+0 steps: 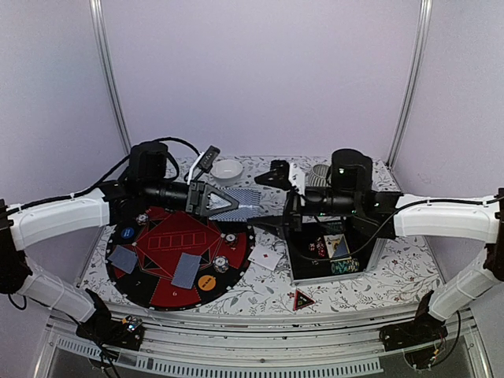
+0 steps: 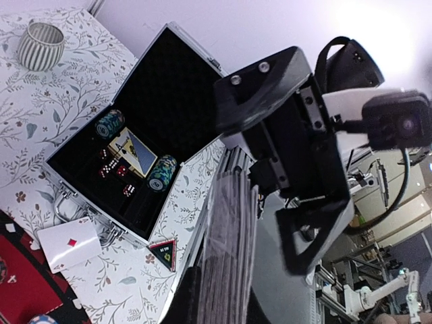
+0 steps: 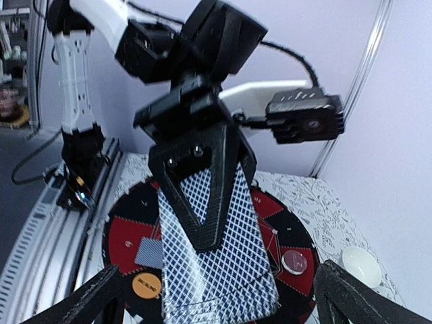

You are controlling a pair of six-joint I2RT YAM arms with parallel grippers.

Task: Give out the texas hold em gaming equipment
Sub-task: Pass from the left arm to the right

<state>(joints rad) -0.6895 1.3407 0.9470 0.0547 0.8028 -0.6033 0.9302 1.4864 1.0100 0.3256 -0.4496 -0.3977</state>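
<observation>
Above the middle of the table, the left gripper [image 1: 230, 202] is clamped on a deck of cards [image 1: 250, 198], its triangular finger [image 3: 202, 202] pressed flat on the grey-blue patterned back. The deck hangs clear of the table, back facing up. Its long axis runs left to right, and its free end points at the right gripper [image 1: 270, 198], whose jaws stand wide apart on either side of that end without touching it. Below and to the left lies a round red-and-black mat [image 1: 181, 236] carrying two face-down cards [image 1: 187, 270], an orange disc [image 1: 206, 282] and a blue disc [image 1: 127, 233]. To the right, an open case [image 2: 196, 47] holds stacked striped chips [image 2: 162, 173]. A red triangular marker [image 1: 303, 299] lies just in front of the case.
</observation>
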